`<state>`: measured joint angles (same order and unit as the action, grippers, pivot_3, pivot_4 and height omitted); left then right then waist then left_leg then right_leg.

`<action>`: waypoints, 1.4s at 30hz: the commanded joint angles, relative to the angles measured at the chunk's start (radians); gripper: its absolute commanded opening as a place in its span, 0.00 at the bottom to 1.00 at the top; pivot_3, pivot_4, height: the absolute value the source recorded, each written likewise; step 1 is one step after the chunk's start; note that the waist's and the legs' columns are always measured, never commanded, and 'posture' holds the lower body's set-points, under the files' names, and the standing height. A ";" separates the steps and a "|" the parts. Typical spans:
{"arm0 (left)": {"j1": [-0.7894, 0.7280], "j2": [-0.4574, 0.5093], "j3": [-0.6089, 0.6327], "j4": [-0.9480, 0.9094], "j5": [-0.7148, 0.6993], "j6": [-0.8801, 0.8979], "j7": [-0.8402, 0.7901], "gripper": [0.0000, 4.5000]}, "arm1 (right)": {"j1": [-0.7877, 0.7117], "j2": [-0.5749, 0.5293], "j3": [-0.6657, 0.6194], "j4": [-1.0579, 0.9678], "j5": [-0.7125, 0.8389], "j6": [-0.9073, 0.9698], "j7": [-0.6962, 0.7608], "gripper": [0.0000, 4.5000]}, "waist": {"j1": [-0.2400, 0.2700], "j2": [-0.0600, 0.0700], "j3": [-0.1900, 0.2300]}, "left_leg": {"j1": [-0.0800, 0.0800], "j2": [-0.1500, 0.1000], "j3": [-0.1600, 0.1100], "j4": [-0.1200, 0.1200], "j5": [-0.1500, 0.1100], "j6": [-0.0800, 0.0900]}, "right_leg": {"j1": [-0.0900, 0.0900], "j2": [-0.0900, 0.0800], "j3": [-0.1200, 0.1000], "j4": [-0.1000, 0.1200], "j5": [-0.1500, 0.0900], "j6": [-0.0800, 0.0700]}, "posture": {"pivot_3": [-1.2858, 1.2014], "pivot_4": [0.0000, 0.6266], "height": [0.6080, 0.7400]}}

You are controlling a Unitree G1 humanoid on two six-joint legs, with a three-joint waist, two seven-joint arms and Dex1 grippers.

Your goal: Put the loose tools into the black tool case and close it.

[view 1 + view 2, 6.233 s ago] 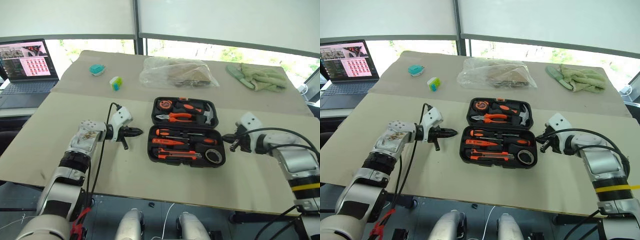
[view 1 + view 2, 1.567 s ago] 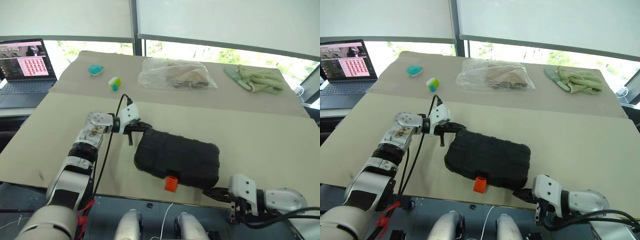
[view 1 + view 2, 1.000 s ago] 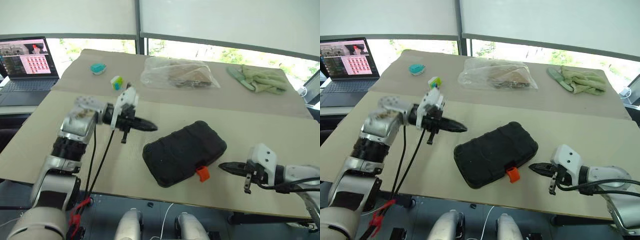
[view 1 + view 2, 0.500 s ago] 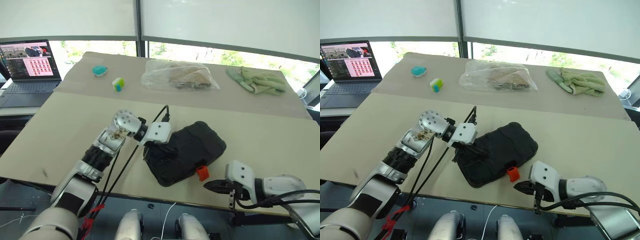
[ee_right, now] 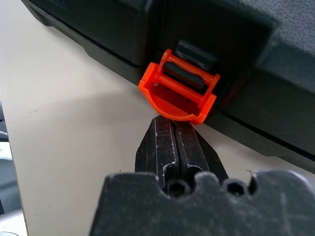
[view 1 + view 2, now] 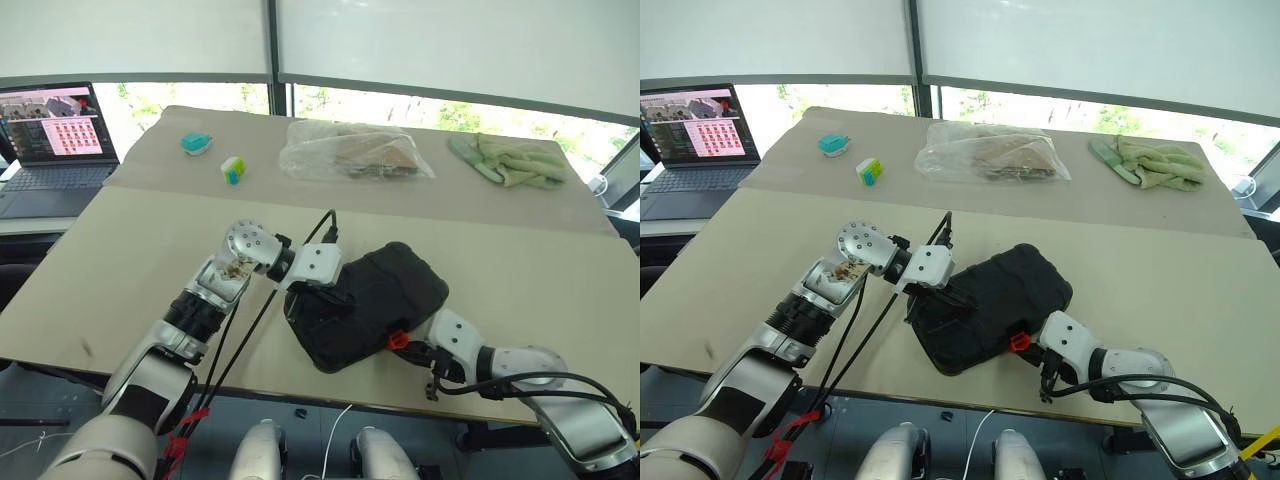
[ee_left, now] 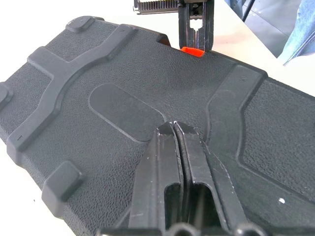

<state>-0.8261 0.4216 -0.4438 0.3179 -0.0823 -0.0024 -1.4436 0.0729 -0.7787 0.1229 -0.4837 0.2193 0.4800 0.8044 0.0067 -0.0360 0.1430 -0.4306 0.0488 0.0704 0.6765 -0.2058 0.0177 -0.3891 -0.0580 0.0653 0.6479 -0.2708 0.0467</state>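
Black tool case point(image 6: 365, 305) lay closed, left gripper point(image 7: 175, 129) pinched shut on its lid, right gripper point(image 5: 172, 125) clamped empty, tips against orange latch point(image 5: 178, 93) at the case's five o'clock.

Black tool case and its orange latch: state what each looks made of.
Black tool case: apparently moulded hard plastic, matte; the lid shows a fine pebbled grain and raised ribs. Orange latch: likely smoother, slightly glossy plastic, a thin-walled clip with a moulded crossbar.
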 commanded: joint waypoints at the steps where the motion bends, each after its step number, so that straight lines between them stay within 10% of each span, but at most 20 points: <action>1: 0.018 0.003 -0.021 0.021 0.031 0.012 -0.005 0.02 | -0.011 0.021 -0.034 -0.031 0.031 -0.001 -0.005 0.00 | 0.000 0.000 0.000 | 0.000 0.000 0.000 0.000 0.000 0.000 | 0.000 0.000 0.000 0.000 0.000 0.000 | 0.52 0.24 1.00; 32: 0.019 -0.001 0.022 0.081 0.019 -0.002 0.010 0.02 | 0.106 0.027 -0.277 -0.186 0.149 0.029 0.004 0.00 | -0.018 0.001 0.000 | 0.001 0.000 -0.001 -0.001 0.000 0.000 | 0.000 0.000 0.001 0.000 0.000 0.000 | 0.52 0.24 1.00; 34: 0.027 0.045 0.085 0.045 -0.035 0.096 0.004 0.14 | 0.095 -0.005 -0.366 -0.187 0.227 0.057 0.047 0.00 | -0.022 0.001 0.000 | 0.001 0.001 -0.001 0.000 0.000 0.000 | 0.000 0.000 0.001 0.000 0.000 0.000 | 0.52 0.24 1.00; 42: 0.166 0.413 0.366 -0.193 -0.297 0.536 -0.079 0.71 | 0.079 -0.219 -0.757 -0.087 0.605 0.262 0.298 0.54 | -0.033 0.001 0.004 | 0.004 0.002 -0.006 -0.009 0.000 0.000 | -0.001 0.001 0.002 0.000 -0.001 -0.002 | 0.52 0.24 1.00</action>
<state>-0.6736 0.7816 -0.1463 0.2102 -0.3052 0.4379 -1.4987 0.1564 -0.9646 -0.5451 -0.5883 0.7382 0.6938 1.0467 -0.0263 -0.0347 0.1470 -0.4265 0.0504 0.0642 0.6670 -0.2058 0.0175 -0.3899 -0.0573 0.0660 0.6476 -0.2723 0.0443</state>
